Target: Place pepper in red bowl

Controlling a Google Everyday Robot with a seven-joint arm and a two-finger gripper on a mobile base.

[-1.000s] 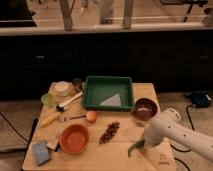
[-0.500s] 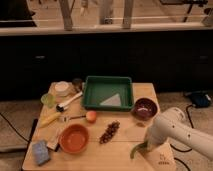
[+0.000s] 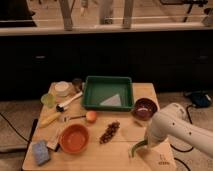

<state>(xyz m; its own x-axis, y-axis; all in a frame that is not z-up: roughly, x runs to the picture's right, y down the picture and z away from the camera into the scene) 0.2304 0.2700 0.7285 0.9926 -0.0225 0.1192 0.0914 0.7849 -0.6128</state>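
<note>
the gripper [image 3: 146, 143] sits low over the front right part of the wooden table [image 3: 100, 156], at the end of the white arm that reaches in from the right edge of the view. its fingers are pressed together, and the upper end of the pepper [image 3: 136, 148] meets them, so it looks pinched by that end. whether the pepper is lifted or rests on the wood cannot be told.

the pepper is a small curved green sliver. its long axis runs from the gripper down and toward the left of the view, with the free tip pointing at the table's front edge.

the relation that matters is the line from pepper to red bowl [image 3: 74, 138]. the bowl lies well apart, to the left in the view and at about the same depth on the table, and it looks empty. so the carry is likely a nearly straight sideways sweep along the front of the table.

a dark cluster that looks like grapes [image 3: 110, 132] lies between the two, slightly further back than that line. the purple bowl [image 3: 145, 108] stands behind the gripper, near it, and is not the target. since the pepper dangles leftward from the pinch, its free tip would probably reach the bowl first.
</note>
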